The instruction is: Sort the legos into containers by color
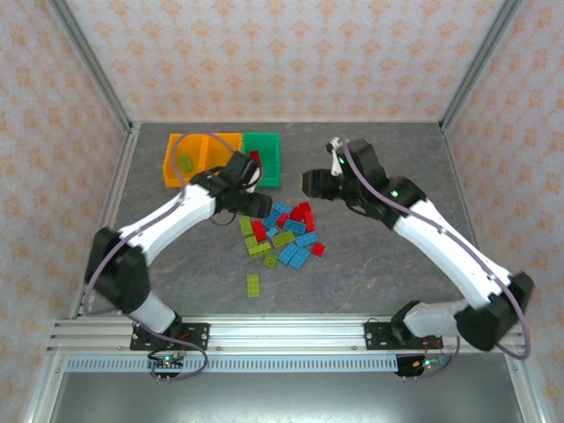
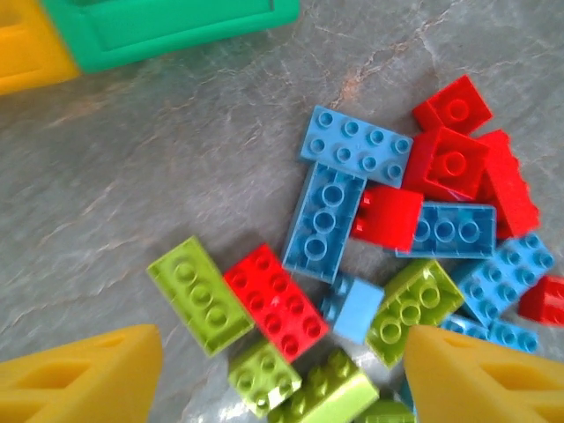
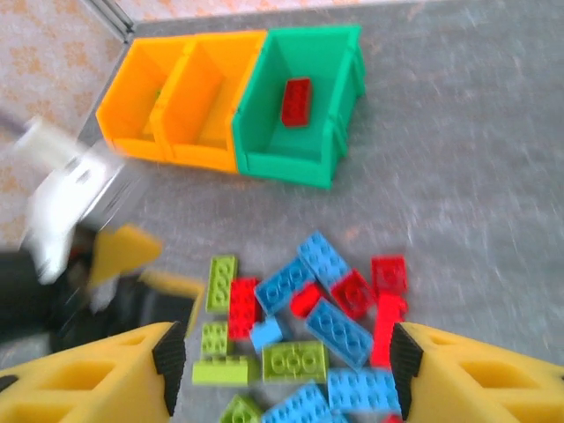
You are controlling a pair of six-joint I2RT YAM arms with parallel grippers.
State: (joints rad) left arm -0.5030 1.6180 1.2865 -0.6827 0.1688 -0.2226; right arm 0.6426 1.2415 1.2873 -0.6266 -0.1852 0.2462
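Left gripper (image 2: 282, 357) and right gripper (image 3: 282, 352) both hang spread, empty — the legos (image 1: 284, 233) heaped just below them.

No readable text, labels, brands or numbers on anything; brick studs too blurred to make out any lettering.

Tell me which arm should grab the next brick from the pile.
Left, probably. The left gripper hangs open close over the pile, nothing between its fingers. The right gripper is open too, but it views the pile from farther off, so it would need a longer approach.
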